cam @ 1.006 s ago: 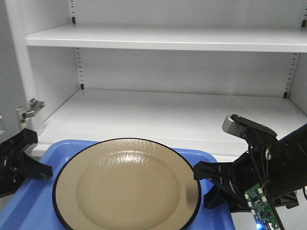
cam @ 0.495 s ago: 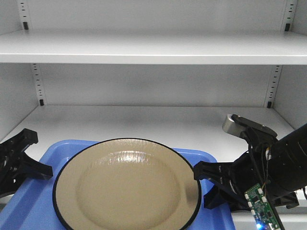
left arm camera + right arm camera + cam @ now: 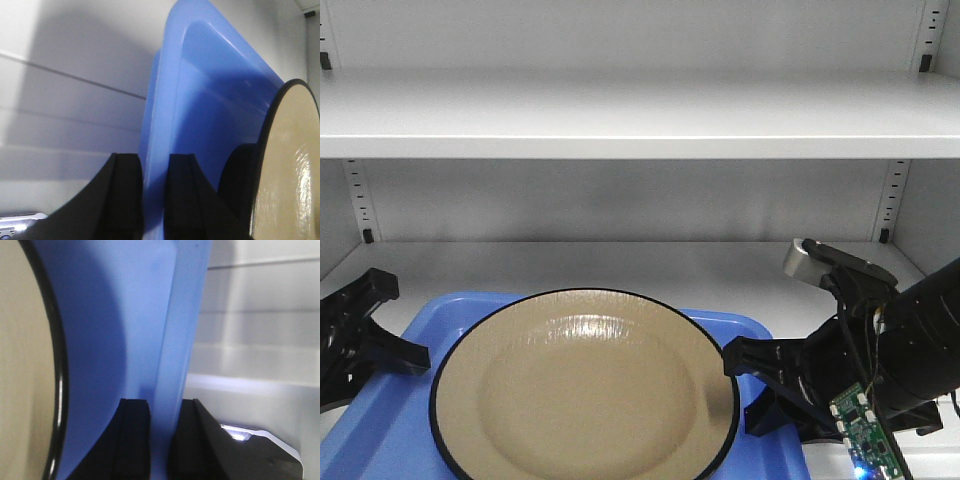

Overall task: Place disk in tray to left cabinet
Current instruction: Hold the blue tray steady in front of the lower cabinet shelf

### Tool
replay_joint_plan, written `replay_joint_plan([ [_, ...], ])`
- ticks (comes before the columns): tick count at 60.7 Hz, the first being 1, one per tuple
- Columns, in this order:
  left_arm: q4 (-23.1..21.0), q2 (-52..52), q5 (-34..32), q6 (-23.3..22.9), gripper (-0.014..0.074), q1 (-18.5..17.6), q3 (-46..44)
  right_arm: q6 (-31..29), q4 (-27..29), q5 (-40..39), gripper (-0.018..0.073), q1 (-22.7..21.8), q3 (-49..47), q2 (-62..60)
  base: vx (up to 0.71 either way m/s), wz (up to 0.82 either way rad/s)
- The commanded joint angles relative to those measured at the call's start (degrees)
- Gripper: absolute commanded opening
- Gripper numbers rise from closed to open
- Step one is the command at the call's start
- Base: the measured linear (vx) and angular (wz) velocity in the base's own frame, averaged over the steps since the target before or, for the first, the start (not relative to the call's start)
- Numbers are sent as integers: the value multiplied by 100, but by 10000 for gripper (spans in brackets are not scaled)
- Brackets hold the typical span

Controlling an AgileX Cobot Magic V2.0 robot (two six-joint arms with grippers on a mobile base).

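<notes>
The tan disk [image 3: 585,385] with its thin black rim lies flat in the blue tray [image 3: 748,325], covering most of it. Both arms hold the tray level in front of the left cabinet [image 3: 640,110], just before its lower shelf [image 3: 620,265]. My left gripper [image 3: 382,330] is shut on the tray's left rim [image 3: 156,130]; its black fingers [image 3: 125,195] clamp the blue edge. At the right rim [image 3: 180,340] my right gripper [image 3: 745,385] is shut in the same way, fingers [image 3: 135,440] on either side. The disk's edge [image 3: 285,165] shows in both wrist views [image 3: 30,365].
The cabinet's upper shelf [image 3: 640,125] runs across the view above the tray. Slotted rails with black pegs [image 3: 367,237] stand at both back corners [image 3: 885,236]. The right arm's camera and circuit board [image 3: 860,425] sit beside the tray.
The view has swung and closed in on the cabinet: the door hinge and left wall slid out of view, the shelves now face me squarely. The tray, disk and grippers keep their places in the frame.
</notes>
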Motion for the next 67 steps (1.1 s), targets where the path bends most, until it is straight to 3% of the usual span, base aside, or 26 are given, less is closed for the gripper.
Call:
replay_joint_plan([
  [1, -1650, -214, 364, -117, 0, -202, -192, -97, 1214, -635, -4, 178, -250, -167, 13, -5],
  [67, -1645, -214, 364, -117, 0, -202, -192, -97, 1214, -662, -4, 178, -250, -167, 3, -1],
])
